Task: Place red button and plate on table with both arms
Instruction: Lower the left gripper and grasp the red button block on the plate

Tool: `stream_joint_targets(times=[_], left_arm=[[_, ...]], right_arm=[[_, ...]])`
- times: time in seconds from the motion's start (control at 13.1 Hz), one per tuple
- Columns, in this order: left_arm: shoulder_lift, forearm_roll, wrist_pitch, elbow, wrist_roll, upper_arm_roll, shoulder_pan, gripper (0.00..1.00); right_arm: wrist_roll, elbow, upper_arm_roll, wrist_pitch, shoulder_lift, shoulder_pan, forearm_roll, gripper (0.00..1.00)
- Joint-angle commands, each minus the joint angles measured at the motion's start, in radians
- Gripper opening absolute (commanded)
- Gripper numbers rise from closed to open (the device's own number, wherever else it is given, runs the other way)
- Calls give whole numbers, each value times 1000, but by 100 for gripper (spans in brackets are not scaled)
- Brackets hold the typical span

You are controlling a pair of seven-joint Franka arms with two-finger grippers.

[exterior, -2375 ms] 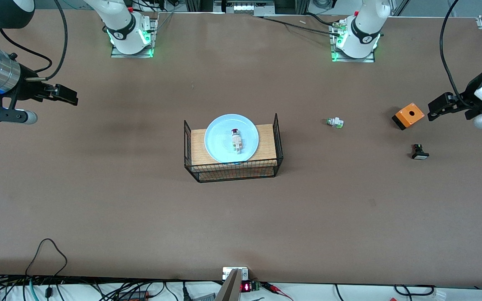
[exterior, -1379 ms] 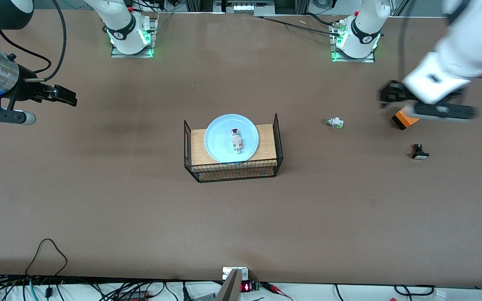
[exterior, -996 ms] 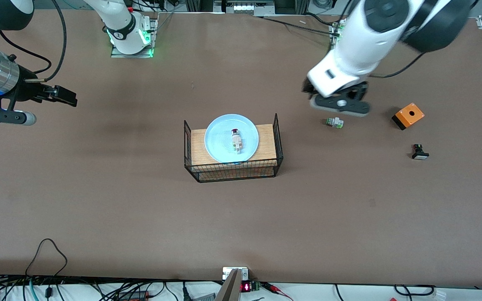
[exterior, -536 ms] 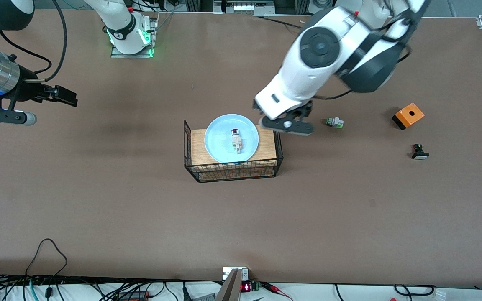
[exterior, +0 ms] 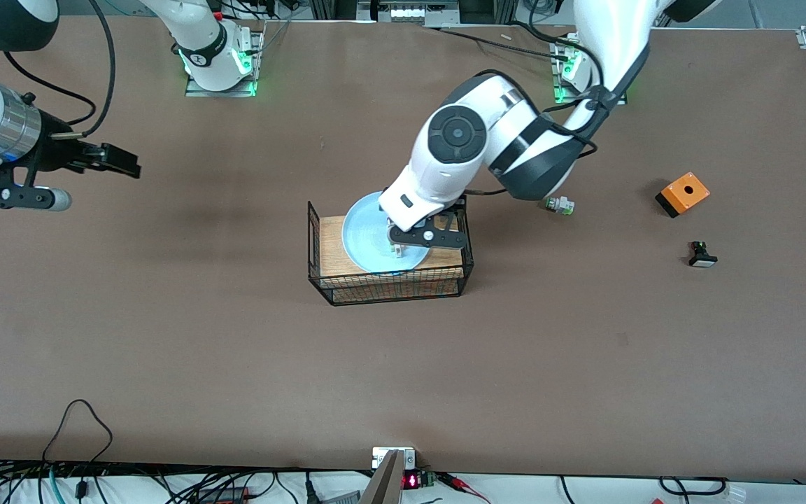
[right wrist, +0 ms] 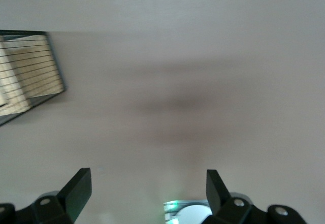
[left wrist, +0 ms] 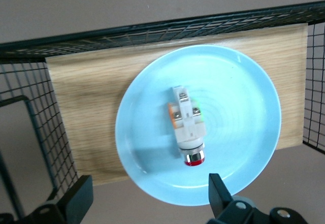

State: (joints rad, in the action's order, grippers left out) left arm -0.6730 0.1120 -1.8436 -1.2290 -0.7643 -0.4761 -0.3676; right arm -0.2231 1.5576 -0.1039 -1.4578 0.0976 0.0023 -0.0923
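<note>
Right claw (exterior: 119, 159) hangs over bare matte brown worktop (exterior: 165, 336), fingers apart. Glossy round light-blue plate (left wrist: 244, 107) sits on wooden board (left wrist: 81, 112) inside black wire mesh; red button (left wrist: 188, 127) lies on it. Left claw (left wrist: 147, 196) hovers over plate, fingers spread.

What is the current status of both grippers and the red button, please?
Left gripper open over plate. Red button untouched on it. Right gripper open, starting to move in.
</note>
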Motion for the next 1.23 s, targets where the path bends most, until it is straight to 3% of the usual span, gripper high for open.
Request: stream_joint_targets(times=[0.0,0.23,0.61,1.0,1.07,1.15], left_arm=[[-30,20,20,85,-59,88,-109,100],[-59,20,8,98,-61,99,-120,100],[-108,20,-89,100,-56,100,-126,100],[-129,23,-101,94,-43,102,-126,100],[-129,21,-102,94,-43,102,-126,97],[-129,23,-102,92,-41,102,-126,82]], right_arm=[[-114,-10,-4,-4,4,4,-75,100],[-209,-10,-5,-32,23,37,-142,100],[-190,-34,-5,-55,70,48,-146,100],[-202,-34,-5,-55,91,57,-147,100],[-203,-39,-7,-55,94,61,-153,100],[-209,-44,-5,-55,94,77,-161,100]])
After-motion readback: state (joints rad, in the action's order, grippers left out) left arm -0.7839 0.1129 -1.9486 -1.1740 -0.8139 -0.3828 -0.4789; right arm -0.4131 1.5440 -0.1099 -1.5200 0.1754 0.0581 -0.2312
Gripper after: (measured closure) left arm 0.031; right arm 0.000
